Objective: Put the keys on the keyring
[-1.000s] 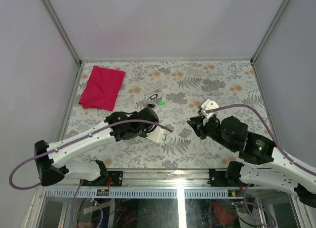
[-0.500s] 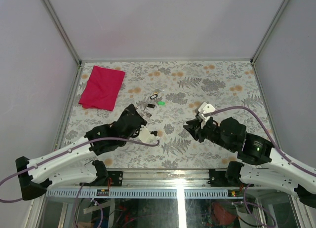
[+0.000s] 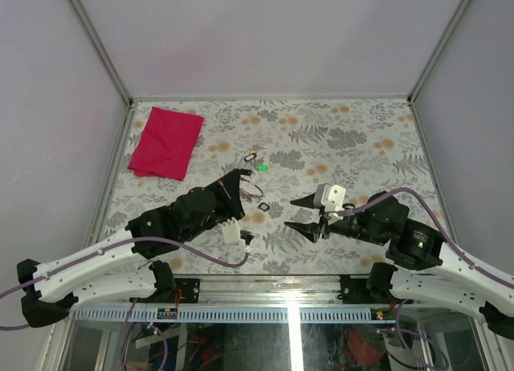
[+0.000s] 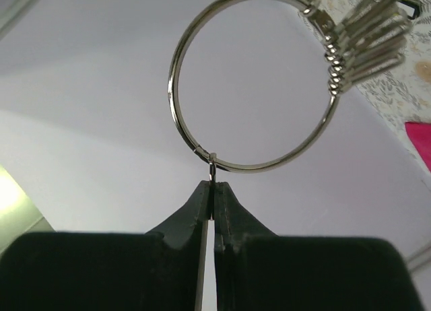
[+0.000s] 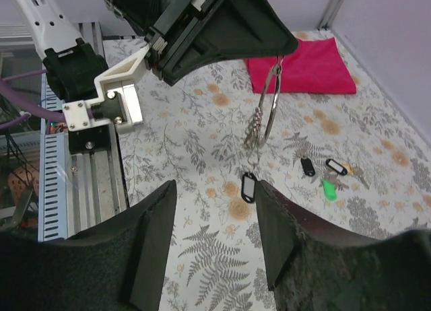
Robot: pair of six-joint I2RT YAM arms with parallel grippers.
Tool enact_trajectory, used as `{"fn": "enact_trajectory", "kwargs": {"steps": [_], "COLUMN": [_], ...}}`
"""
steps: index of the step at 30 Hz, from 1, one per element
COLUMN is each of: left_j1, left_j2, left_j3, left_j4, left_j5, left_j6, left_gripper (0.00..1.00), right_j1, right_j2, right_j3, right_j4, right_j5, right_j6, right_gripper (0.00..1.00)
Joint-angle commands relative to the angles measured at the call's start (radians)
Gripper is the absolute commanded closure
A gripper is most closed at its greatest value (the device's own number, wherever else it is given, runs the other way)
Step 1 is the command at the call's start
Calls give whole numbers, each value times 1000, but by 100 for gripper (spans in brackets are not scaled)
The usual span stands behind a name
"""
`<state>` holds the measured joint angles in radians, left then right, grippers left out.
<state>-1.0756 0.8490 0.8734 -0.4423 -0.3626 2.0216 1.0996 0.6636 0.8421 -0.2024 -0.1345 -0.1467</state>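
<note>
While faint overhead, keyring crisp in left hand.

Even, diffuse overhead light. The counter is bright, and the shadows on it are soft and faint. Left wrist view: the keyring is sharp with specular glints, the left end effector is near-black and soft-edged, and a pale glare patch sits at the lower left. Right wrist view: the right end effector is dark and blurred, and the counter beyond it is in focus.

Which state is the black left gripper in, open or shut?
Shut: the left gripper has its jaws pressed together on the thin silver wire keyring.
</note>
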Motion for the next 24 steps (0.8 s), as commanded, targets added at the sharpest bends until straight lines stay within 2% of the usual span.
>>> {"fn": "enact_trajectory", "kwargs": {"steps": [1,8,24], "left_j1": [-29,-49,-91], "left_j2": [-2,23,42], "left_j3": [53,89,125], "left_j4": [21,-33,-86], "left_j5": [29,-5,-21], "left_j6": [119,145,176], "left_gripper": [100,100,100], "right_j1": [6,7,7], "right_j2": [31,197,420], "right_j3": [-15,59,79], "right_j4": [166,244,495], "right_j5": [-22,114,180], "right_j6": [-42,-2,2], "right_gripper": [41,39,42]}}
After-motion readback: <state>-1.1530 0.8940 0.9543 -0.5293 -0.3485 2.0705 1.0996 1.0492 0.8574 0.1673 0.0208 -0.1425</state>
